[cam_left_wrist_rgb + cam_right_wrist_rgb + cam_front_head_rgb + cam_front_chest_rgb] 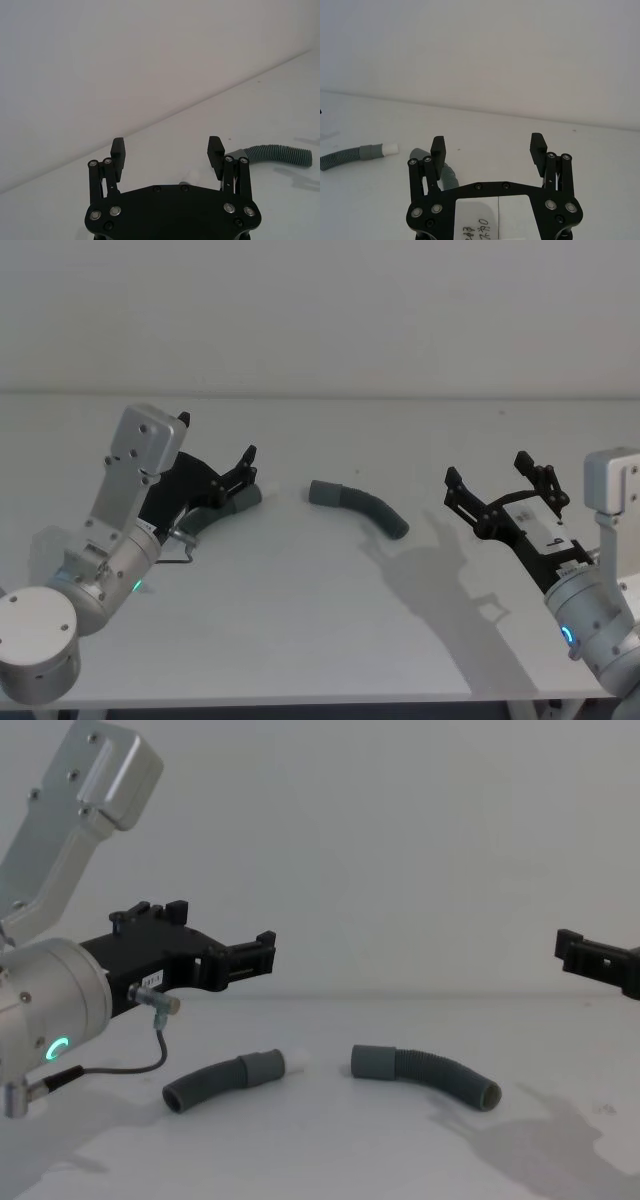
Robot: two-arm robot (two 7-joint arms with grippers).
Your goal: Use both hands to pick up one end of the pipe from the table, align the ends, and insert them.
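Two pieces of pipe lie on the white table [300, 620]. The left piece [215, 1084] has a grey cuff [262, 1067] with a short white tip [297, 1062]. The right piece [372, 512] has a plain cuff [325, 492]. The two ends face each other with a gap between them. My left gripper [222, 445] hovers open above the left piece, nothing between its fingers [118, 148]. My right gripper [487, 468] hangs open in the air to the right of the right piece, also holding nothing. In the right wrist view both cuffs lie to the left.
A thin grey cable [140, 1065] loops down from the left wrist near the left piece. A plain wall stands behind the table's far edge [400, 397]. Bare table surface lies in front of both pieces.
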